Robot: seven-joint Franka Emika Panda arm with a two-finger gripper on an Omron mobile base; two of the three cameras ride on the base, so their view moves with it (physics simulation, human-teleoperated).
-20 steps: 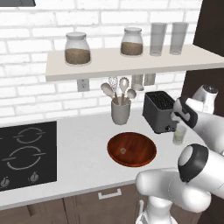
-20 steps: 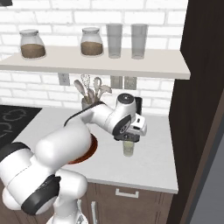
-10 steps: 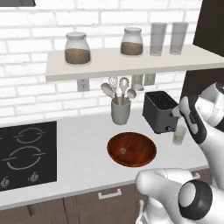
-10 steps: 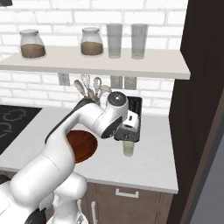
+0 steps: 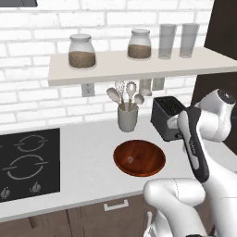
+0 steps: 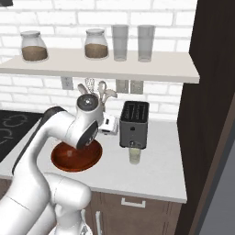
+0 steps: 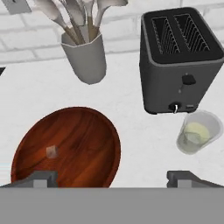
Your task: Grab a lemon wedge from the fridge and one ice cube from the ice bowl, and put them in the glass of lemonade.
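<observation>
Claw (image 7: 112,177) spread wide to the right of ice bowl (image 7: 83,131).

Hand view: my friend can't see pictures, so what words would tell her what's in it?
A round wooden bowl sits on a white counter with one small ice cube inside it. To its right stands a glass of lemonade in front of a black toaster, and a grey cup of utensils stands behind the bowl.
</observation>
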